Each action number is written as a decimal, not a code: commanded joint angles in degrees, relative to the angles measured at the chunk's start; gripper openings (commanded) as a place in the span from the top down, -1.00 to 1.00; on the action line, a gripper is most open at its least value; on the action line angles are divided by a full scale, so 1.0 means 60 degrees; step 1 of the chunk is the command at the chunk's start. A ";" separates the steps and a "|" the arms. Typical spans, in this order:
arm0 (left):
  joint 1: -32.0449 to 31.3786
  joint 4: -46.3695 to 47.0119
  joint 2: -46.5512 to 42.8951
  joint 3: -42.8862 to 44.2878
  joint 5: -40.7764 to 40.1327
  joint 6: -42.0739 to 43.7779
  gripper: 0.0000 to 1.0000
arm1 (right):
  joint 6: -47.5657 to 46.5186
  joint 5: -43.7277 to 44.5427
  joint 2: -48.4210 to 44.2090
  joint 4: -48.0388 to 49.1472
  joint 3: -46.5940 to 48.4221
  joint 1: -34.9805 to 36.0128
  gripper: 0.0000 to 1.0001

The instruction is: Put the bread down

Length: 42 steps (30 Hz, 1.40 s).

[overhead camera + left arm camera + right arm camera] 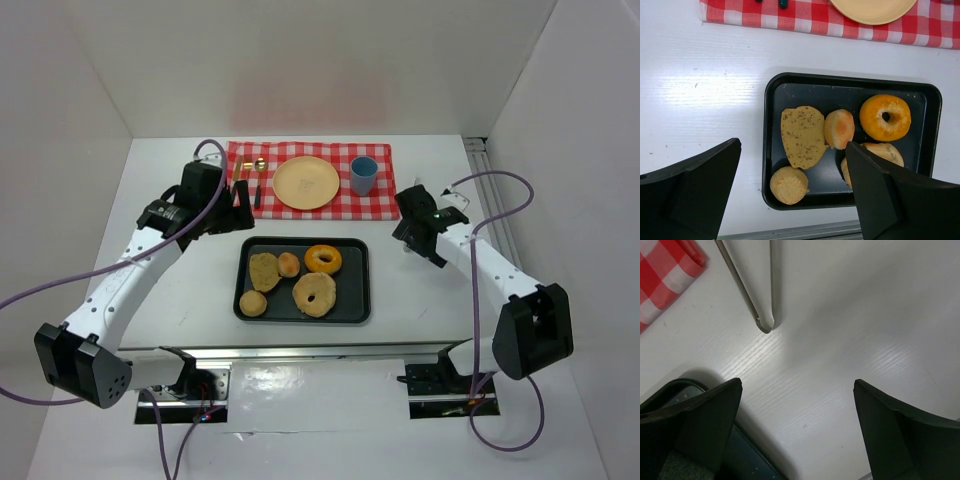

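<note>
White laminate table [420, 290], smooth, faint grain under glare. Landmark: black metal tray [352, 290], a rounded rectangle with a low raised rim, at table centre. Red-and-white checked cloth [370, 205] lies flat just beyond the tray's far edge, not touching it. Left gripper [792, 146] hangs off the tray's far left corner, its black wedge-shaped fingers spread wide with nothing between them. Right gripper [797, 384] sits off the tray's far right corner over bare table, fingers likewise wide apart and holding nothing; its wrist view catches that tray corner at lower left. Pale yellow round plate [306, 183], matte, rests on the cloth beyond the tray's far edge. All bread is inside the tray, five pieces. Pale bagel-like ring [315, 294], dull crust, lies in the near right part. Flat tan slice [802, 136], speckled, rounded at the top, lies left of centre. Orange glossy ring doughnut [885, 117] sits at the far right. Blue cup [363, 176], upright and cylindrical, stands on the cloth beyond the tray's far right corner. Small oval bun [839, 128], browned on top, touches the slice's right edge. Small round roll [789, 185], grainy top, sits in the near left corner. Thin cutlery [258, 180] lies on the cloth beyond the tray's far left corner; one piece is a spoon.
</note>
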 commanded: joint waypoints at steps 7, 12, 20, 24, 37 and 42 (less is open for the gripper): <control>0.0145 0.0138 -0.0118 -0.0041 0.0137 0.0006 -0.98 | -0.0344 -0.0094 -0.0394 0.0577 -0.0450 -0.0211 -1.00; 0.0146 0.0138 0.0101 -0.0041 0.0137 -0.0184 -0.98 | -0.2142 -0.0813 -0.0994 0.2964 -0.1446 -0.0618 -1.00; 0.0322 0.0138 0.0292 -0.0056 0.0620 -0.0375 -0.98 | -0.3814 -0.2085 0.0847 0.4312 -0.0818 -0.1939 -1.00; 0.0322 0.0256 0.0467 -0.0056 0.0722 -0.0463 -0.98 | -0.4401 -0.2439 0.1830 0.5119 -0.0438 -0.2028 -1.00; 0.0410 0.0256 0.0936 0.0252 0.0825 -0.0463 -0.95 | -0.4504 -0.1370 0.4658 0.5735 0.1028 -0.2028 -0.88; 0.0410 0.0256 0.0937 0.0252 0.0724 -0.0463 -0.95 | -0.4416 -0.0814 0.5187 0.5736 0.1453 -0.2028 -0.82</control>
